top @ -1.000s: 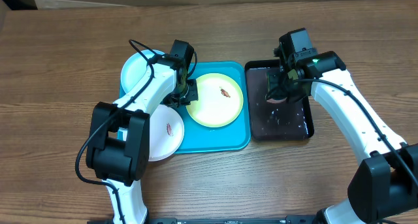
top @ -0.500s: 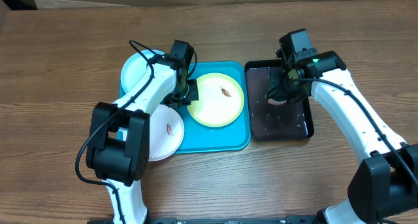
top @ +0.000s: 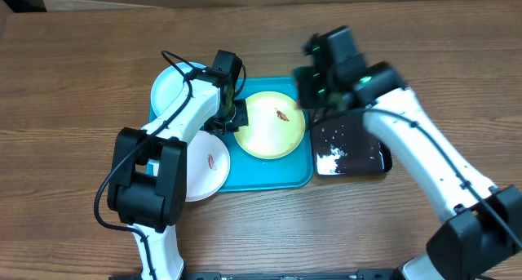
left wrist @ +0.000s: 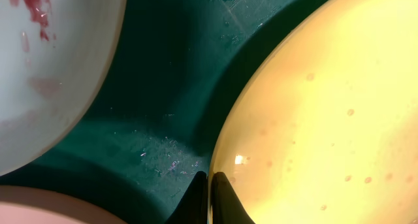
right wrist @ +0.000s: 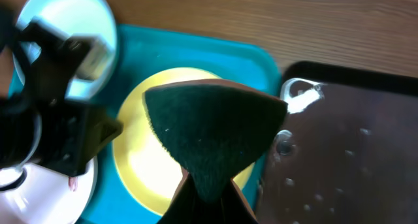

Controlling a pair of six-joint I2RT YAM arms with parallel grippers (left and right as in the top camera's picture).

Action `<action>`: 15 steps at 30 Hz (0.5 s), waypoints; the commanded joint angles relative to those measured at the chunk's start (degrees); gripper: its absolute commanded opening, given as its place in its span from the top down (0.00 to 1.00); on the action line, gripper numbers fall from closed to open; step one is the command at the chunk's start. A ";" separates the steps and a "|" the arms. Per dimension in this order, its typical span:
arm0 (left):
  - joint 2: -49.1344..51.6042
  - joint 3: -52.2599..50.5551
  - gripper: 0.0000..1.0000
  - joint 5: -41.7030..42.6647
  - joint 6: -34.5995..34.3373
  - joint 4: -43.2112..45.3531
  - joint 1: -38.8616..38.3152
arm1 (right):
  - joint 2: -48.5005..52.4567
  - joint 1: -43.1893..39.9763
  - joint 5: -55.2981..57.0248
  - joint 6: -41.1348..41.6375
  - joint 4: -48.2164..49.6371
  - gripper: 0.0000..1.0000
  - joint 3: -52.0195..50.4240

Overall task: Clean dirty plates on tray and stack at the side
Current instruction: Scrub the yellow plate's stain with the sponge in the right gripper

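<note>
A brown wood-grain table (top: pixel 81 84) carries everything. The left gripper (left wrist: pixel 209 188) is pinched onto the thin rim of the yellow-green plate (top: pixel 269 133), probably to steady it for wiping. That smooth, glossy round plate lies in the turquoise tray (top: pixel 277 175) and bears a brown-red smear (top: pixel 280 115). The right gripper (right wrist: pixel 206 194) clamps a dark green, fuzzy scouring pad (right wrist: pixel 212 132), fanned out, near the plate's right side and beside the wet black tray (top: pixel 359 149). The light-blue plate (top: pixel 173 88) and the white plate (top: pixel 208 166) overlap the tray's left rim.

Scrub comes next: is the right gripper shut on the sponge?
Shut on it: the right gripper pinches the dark sponge at its narrow end.
</note>
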 commanded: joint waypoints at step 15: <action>0.63 0.63 0.96 0.35 -0.83 -0.63 -0.33 | 15.41 7.04 21.62 -1.73 4.44 0.96 1.49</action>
